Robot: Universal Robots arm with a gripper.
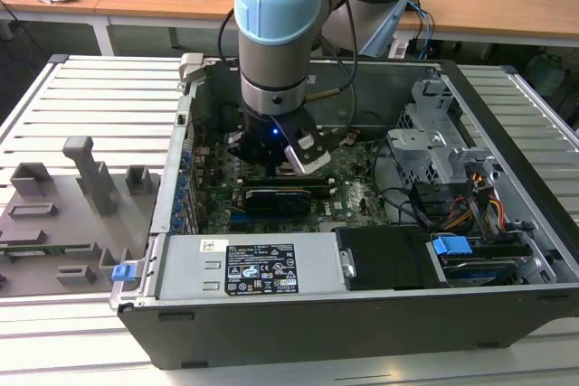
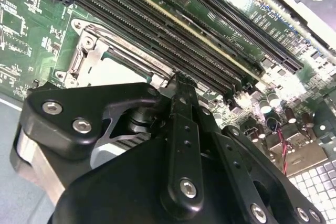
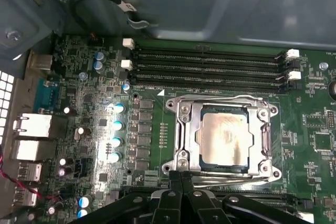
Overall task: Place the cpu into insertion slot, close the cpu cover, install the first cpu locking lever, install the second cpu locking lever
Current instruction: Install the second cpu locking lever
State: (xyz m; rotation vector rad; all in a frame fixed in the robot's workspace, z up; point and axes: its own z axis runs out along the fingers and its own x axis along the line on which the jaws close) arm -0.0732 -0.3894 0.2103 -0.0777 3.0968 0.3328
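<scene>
In the first wrist view the gripper (image 3: 181, 178) has its fingers pressed together, holding nothing, its tips touching the near edge of the cpu cover (image 3: 182, 132) (folded down flat). The cpu (image 3: 224, 136) sits in the insertion slot (image 3: 247, 167) beneath it, memory slots (image 3: 210, 69) beyond.

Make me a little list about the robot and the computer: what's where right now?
place: open computer case on a slatted table
chip: cpu lying in the insertion slot
cover: cpu cover flat around the chip
robot hand: gripper at the edge of the slot, fingers together, holding nothing
nearby: long black memory slots beside the slot
board: green motherboard
</scene>
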